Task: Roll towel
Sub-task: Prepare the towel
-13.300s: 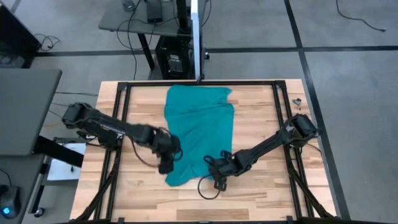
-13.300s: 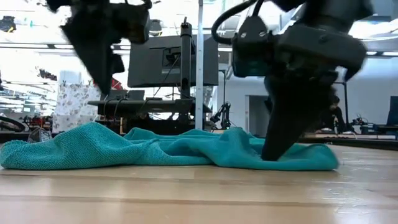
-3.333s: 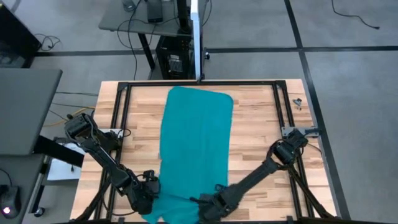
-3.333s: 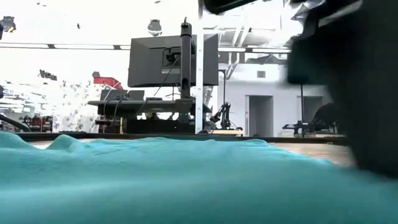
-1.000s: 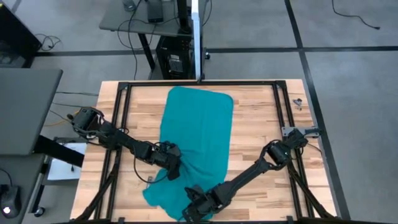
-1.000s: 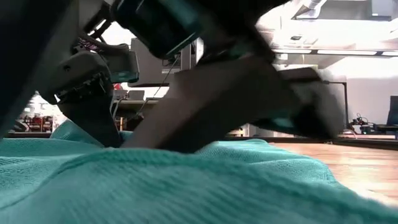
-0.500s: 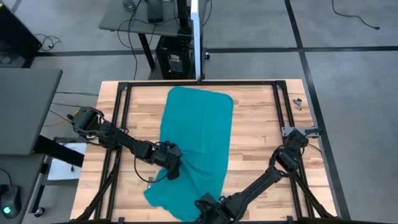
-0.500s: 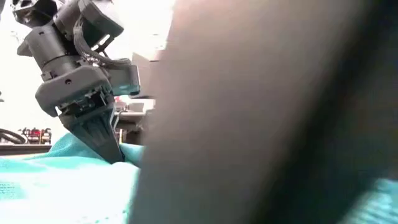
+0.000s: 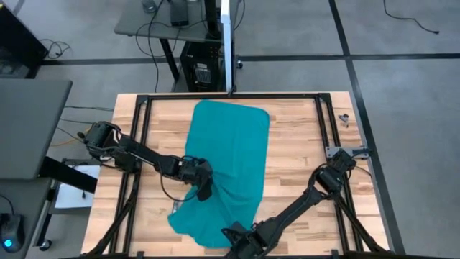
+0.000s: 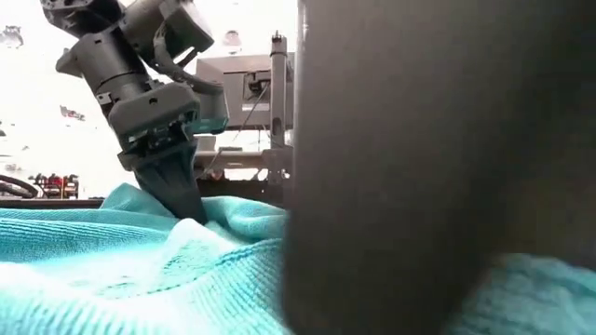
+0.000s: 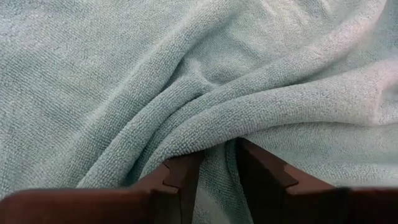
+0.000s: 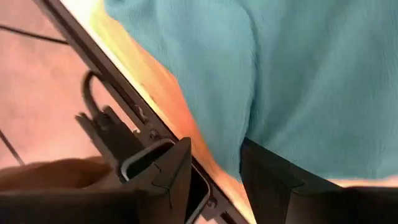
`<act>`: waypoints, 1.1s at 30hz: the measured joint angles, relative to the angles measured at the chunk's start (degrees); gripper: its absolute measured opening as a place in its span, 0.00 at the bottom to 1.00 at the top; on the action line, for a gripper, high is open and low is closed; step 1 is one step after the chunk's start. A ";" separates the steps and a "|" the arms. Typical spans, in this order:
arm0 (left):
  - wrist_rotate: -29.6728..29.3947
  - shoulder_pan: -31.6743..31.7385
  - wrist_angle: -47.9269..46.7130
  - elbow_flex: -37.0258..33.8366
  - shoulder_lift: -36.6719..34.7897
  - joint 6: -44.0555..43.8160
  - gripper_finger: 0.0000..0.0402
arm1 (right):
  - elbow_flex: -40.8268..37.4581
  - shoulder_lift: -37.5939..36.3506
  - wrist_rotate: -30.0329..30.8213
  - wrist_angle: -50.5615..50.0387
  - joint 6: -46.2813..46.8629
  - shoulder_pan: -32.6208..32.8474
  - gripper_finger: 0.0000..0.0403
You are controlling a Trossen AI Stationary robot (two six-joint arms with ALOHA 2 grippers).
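The teal towel [image 9: 231,140] lies lengthwise down the middle of the wooden table, flat at its far end and bunched into folds at its near end [image 10: 112,270]. My left gripper [image 9: 206,193] stands on the towel's near left part, shut on a ridge of cloth [image 11: 217,180]. My right gripper [image 9: 236,242] is at the towel's near edge, close to the table's front, part open over that edge [image 12: 217,180]. In the low view the right arm [image 10: 438,167] fills the right half and hides the cloth behind it. My left gripper pinches a raised fold of the towel [image 11: 219,158] between its two fingers, slanting down from the table's left side. Several folds run away from the pinch, and the cloth around it rests on the table. My right gripper's two fingers are apart at the towel's near edge [image 12: 231,163], slanting down. Whether they hold any cloth, and if so one layer or several, I cannot tell. The cloth spreads away from the fingers toward the far side.
Black frame rails [image 9: 142,144] run along the table's left and right sides, and one runs along the front edge [image 12: 134,115] just by my right gripper. A small dark item [image 9: 343,117] lies at the far right. Bare wood [image 9: 298,144] lies on both sides of the towel.
My left gripper has barely moved across the table but has come down onto the towel; the towel now lies spread wider and flatter. My right gripper has moved a long way toward the table's front, to the towel's near edge.
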 joint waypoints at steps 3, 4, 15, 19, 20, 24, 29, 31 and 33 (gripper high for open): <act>0.41 0.07 -0.20 0.15 0.00 0.67 0.24 | 0.00 0.00 0.27 0.95 -5.88 -1.80 0.31; 0.41 0.13 -0.22 0.15 0.00 0.75 0.24 | 0.00 0.00 0.49 0.83 -7.07 -2.38 0.31; 0.63 0.33 -0.24 0.17 0.00 1.91 0.24 | -0.02 0.00 -1.57 -2.29 -10.30 -3.61 0.30; 0.84 0.70 -0.24 0.17 0.00 1.96 0.24 | -0.02 0.00 -2.29 -1.58 -10.24 -2.93 0.25; 1.05 0.95 -0.24 0.17 0.00 1.96 0.24 | -0.02 0.00 -2.89 -0.98 -10.48 -2.88 0.21; 1.51 1.78 0.05 0.19 0.00 1.94 0.24 | -0.02 -0.02 -4.34 1.61 -13.46 -2.49 0.04; 0.15 2.67 0.19 0.19 0.07 1.90 0.24 | 1.10 -0.02 -5.03 2.11 -14.63 -1.75 0.01; 0.11 2.88 0.19 0.19 0.07 1.90 0.24 | 2.32 -0.02 -5.22 2.81 -17.18 -0.99 0.00; 0.31 3.19 0.19 0.19 0.07 1.87 0.24 | 3.68 -0.02 -5.77 4.75 -20.38 -0.31 0.00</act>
